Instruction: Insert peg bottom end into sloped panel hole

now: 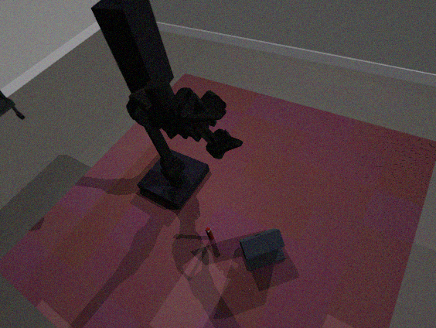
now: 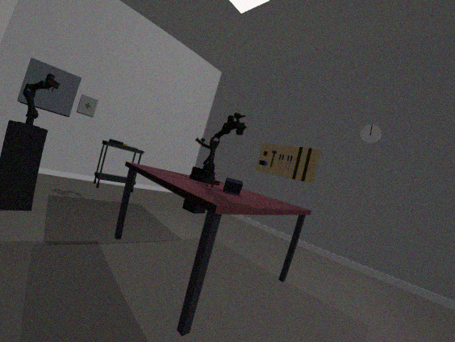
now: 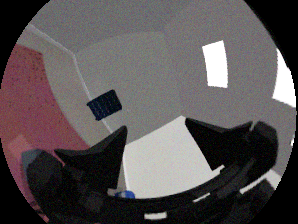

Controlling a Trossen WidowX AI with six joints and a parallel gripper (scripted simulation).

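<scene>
The peg (image 1: 209, 234) (image 2: 213, 182), small and red, stands on the red table, with dark shadows around its foot. The dark blue-grey block with the sloped panel (image 1: 260, 249) (image 2: 233, 186) sits a short way to the peg's right in the top view. Its hole cannot be made out. My gripper (image 1: 234, 124) (image 2: 244, 123) (image 3: 157, 124) is open and empty, high above the table, between the arm's base and its far right side in the top view. In the wrist view its two dark fingers stand wide apart, with walls between them. The peg's cross-section is too small to tell.
The arm's dark base (image 1: 174, 179) stands on the red table (image 1: 309, 174) (image 2: 266, 202), behind the peg. A dark post (image 1: 135, 42) rises behind the arm in the top view. Another arm (image 2: 31, 97) stands on a separate pedestal, away from the table.
</scene>
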